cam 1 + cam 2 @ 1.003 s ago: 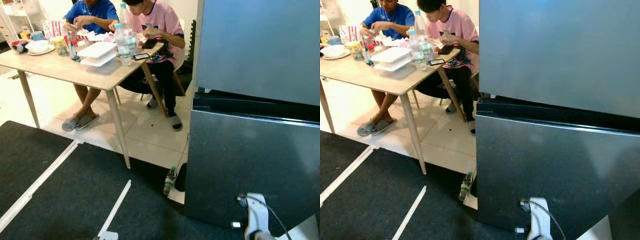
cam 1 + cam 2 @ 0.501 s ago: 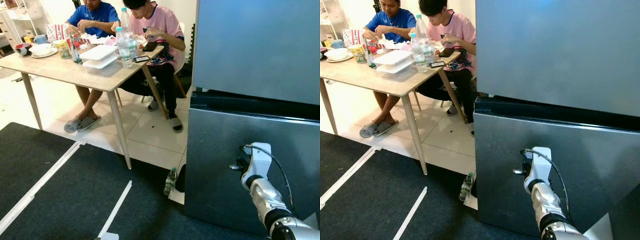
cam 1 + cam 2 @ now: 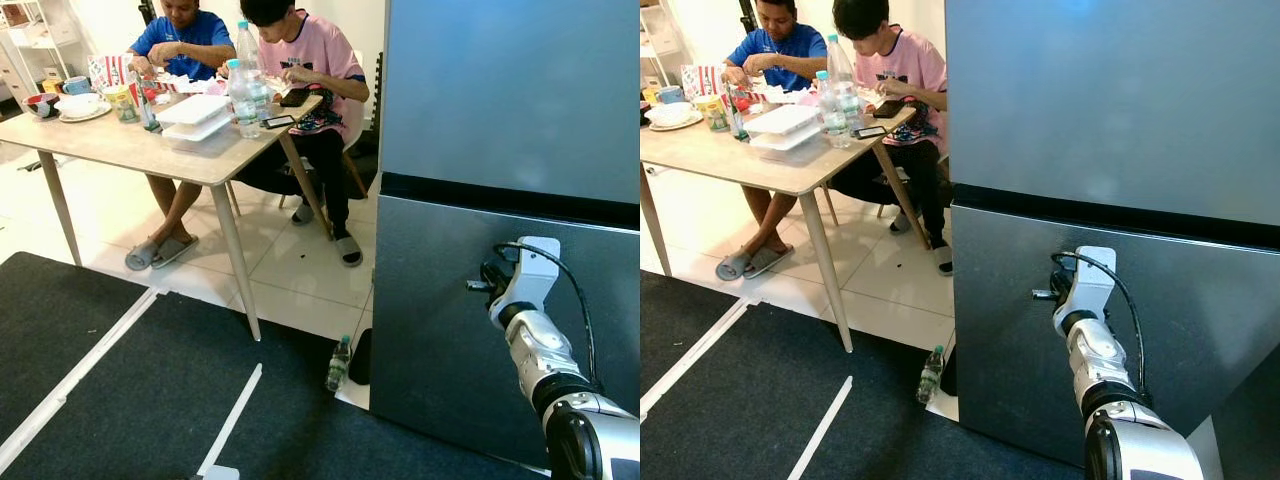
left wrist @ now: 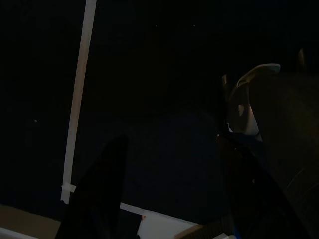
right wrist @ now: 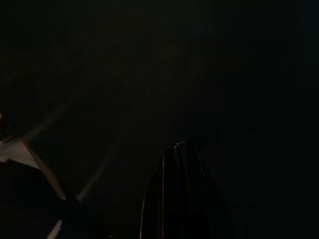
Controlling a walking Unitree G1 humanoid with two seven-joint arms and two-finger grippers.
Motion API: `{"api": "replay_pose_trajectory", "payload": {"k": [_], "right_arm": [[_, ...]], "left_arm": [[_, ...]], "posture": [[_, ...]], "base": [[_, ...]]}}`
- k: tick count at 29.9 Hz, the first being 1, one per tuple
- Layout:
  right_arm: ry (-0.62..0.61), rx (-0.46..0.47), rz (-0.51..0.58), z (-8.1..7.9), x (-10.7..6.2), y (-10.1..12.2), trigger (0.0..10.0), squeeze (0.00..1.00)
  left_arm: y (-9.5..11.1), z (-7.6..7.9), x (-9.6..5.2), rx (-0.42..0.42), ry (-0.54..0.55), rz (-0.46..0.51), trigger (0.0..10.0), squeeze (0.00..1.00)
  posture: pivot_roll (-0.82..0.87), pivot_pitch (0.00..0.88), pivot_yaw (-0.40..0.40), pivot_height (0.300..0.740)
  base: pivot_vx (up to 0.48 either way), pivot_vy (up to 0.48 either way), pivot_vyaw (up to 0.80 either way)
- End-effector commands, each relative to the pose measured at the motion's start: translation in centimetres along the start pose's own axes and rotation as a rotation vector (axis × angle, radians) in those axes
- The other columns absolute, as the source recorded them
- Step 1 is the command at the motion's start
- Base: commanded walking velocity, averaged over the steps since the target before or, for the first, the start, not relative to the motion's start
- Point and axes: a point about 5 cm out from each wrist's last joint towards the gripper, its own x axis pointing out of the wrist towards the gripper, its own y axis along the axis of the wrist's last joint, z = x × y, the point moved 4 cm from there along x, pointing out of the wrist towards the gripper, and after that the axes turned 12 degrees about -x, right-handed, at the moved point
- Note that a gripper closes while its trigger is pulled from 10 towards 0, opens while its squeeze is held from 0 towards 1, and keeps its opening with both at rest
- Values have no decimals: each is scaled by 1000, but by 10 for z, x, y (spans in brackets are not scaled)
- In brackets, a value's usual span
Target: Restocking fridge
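While the right arm reaches up to the fridge (image 3: 500, 100), the right gripper (image 3: 487, 283) sits against the lower door (image 3: 430, 330), just under the dark seam (image 3: 480, 195) that splits it from the upper door; whether its fingers are open or closed cannot be told from the head views, and the right wrist view is near black with the two dark fingers (image 5: 179, 199) seeming pressed together, not sure. Step in hand is likely pushing that lower door shut, so the gripper should press on the door's face and push straight in, away from the robot, slowly, since the steel face looks smooth, flat and slippery with no handle to see. Left gripper (image 4: 169, 189) hangs idle over the dark floor mat (image 3: 120, 400), its fingers spread apart. Fridge is a tall grey brushed-metal box with sharp edges on the right of the scene. A small plastic bottle (image 3: 340, 362) stands on the floor by the fridge's near left corner, possible stock. On the far left, two people sit at a pale wooden table (image 3: 130, 150) with slim tapered legs, on glossy white tiles (image 3: 290, 270).
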Motion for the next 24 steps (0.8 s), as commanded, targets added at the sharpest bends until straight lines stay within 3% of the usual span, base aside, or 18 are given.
{"api": "replay_pose_trajectory", "payload": {"k": [1,3,4,5,6,7,11,14,16,17,18,24], "right_arm": [[32,-16,-91,-9,-5,-25,10000,0],[36,-13,-114,-10,-7,-32,10000,0],[60,-38,-261,-18,-23,-77,10000,0],[67,-53,-347,-20,-36,-103,10000,0],[67,-53,-347,-20,-36,-103,10000,0],[70,-63,-401,-21,-45,-120,10000,0],[43,-47,-673,-20,-104,-199,10000,0],[37,-46,-715,-20,-116,-210,10000,0],[55,-86,-807,-20,-141,-234,10000,0],[55,-86,-807,-20,-141,-234,10000,0],[75,-115,-858,-21,-157,-247,10000,0],[88,-140,-862,-21,-159,-248,10000,0]], "left_arm": [[-3,2,0,15,-7,-8,10000,0],[-3,2,0,15,-7,-8,10000,0],[-3,2,0,20,-9,-9,10000,0],[-3,2,0,23,-10,-9,10000,0],[-3,2,0,23,-10,-9,10000,0],[-3,2,0,24,-10,-9,10000,0],[-2,2,0,34,-12,-9,10000,0],[-2,1,0,35,-12,-9,10000,0],[-2,1,0,36,-13,-9,10000,0],[-2,1,0,36,-13,-9,10000,0],[-2,2,0,38,-16,-10,10000,0],[-2,2,0,43,-20,-13,10000,0]], "posture": [[-5,0,39,740],[-5,0,39,740],[-8,0,42,740],[-8,0,42,740],[-8,0,42,740],[-8,0,42,740],[-6,0,50,740],[-6,0,50,740],[-8,0,53,740],[-8,0,53,740],[-8,0,60,740],[-12,0,66,740]], "base": [[0,0,0],[0,0,0],[0,0,0],[0,0,0],[0,0,0],[0,0,0],[0,0,0],[0,0,0],[0,0,0],[0,0,0],[0,0,419],[0,0,673]]}}
